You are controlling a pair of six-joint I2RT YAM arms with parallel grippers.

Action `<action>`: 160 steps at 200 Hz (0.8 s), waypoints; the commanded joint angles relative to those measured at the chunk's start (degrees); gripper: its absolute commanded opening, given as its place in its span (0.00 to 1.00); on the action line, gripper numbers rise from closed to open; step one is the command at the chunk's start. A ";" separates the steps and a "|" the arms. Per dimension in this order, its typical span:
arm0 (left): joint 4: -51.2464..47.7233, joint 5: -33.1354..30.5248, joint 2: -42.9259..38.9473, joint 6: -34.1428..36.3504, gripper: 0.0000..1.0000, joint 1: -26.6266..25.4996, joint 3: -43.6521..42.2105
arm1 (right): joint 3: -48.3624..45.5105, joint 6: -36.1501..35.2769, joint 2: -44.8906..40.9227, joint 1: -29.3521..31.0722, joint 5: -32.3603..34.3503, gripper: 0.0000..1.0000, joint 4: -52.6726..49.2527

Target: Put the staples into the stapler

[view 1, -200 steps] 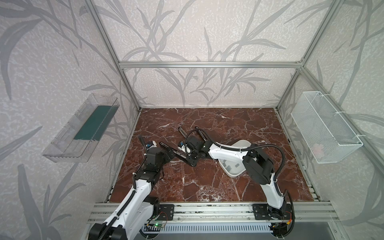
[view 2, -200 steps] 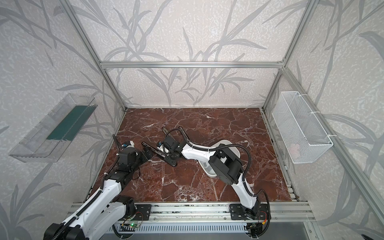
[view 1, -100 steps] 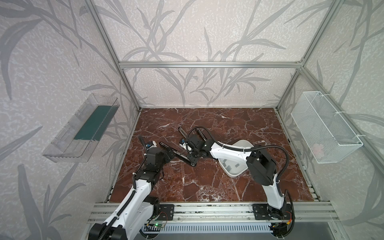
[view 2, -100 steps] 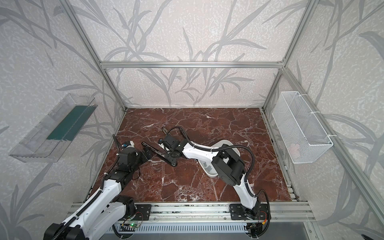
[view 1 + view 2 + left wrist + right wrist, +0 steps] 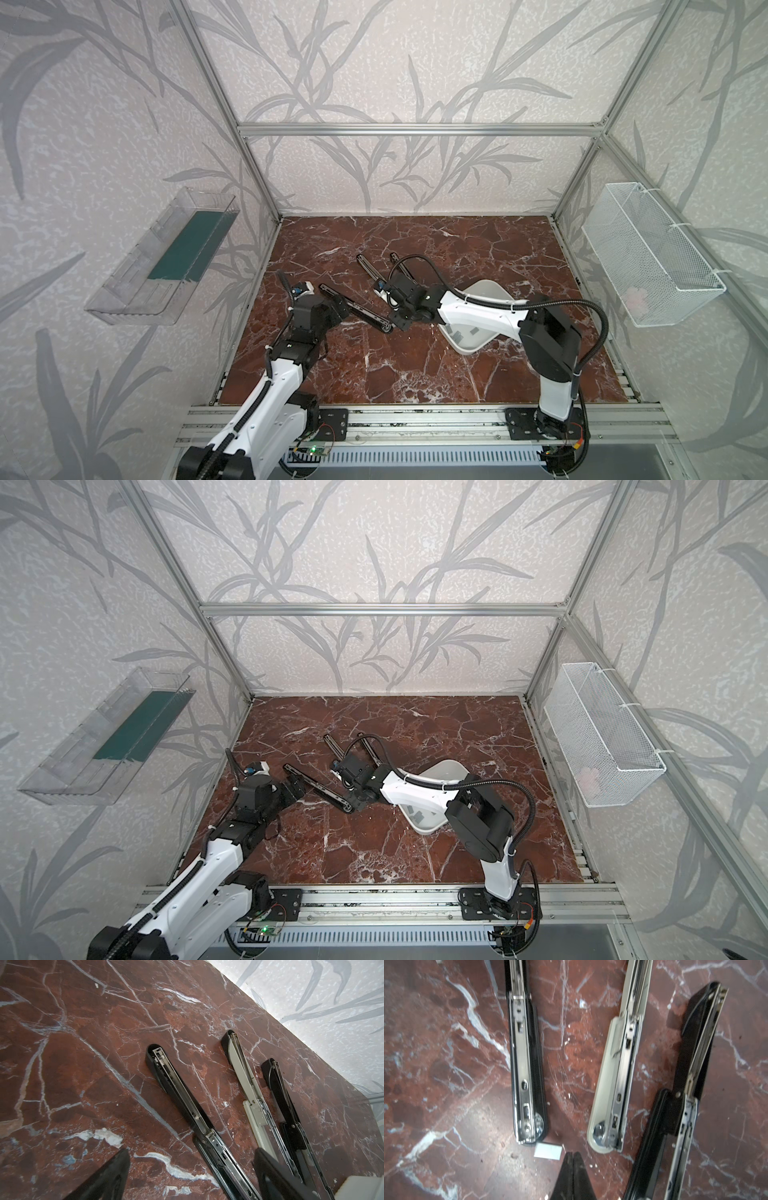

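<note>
Top views: the black stapler (image 5: 357, 309) lies opened flat, left of centre on the worktop (image 5: 415, 374), with both arms converging on it. Under the right arm sits a white tray (image 5: 496, 286) with a few staples (image 5: 457, 336) in it.

Left wrist: left fingers (image 5: 112, 1174) are spread wide at the bottom of the frame, straddling the black stapler. I can see no contact. Right of centre, a white stapler (image 5: 255, 1109) and a second black stapler (image 5: 291, 1132) lie opened alongside.

Right wrist: right fingers (image 5: 568, 1167) are pressed together at bottom centre with nothing between them. One staple strip (image 5: 548, 1151) lies flat on the worktop just beside their tips, at the rounded end of the black stapler. The frame is blurry, so I can't tell what's in the channel.

My read: the step is getting that strip off the worktop and into the stapler, and it's not loaded yet. Next, the right fingers need to open, take the thin strip by its edges and line it up lengthwise. The left fingers should close to steady the stapler. A flat strip on hard stone will likely slip.
</note>
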 commanded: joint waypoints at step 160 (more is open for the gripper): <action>2.64 6.54 -0.22 2.39 0.89 -0.42 0.91 | -4.82 15.20 2.54 -3.28 2.86 0.32 -5.53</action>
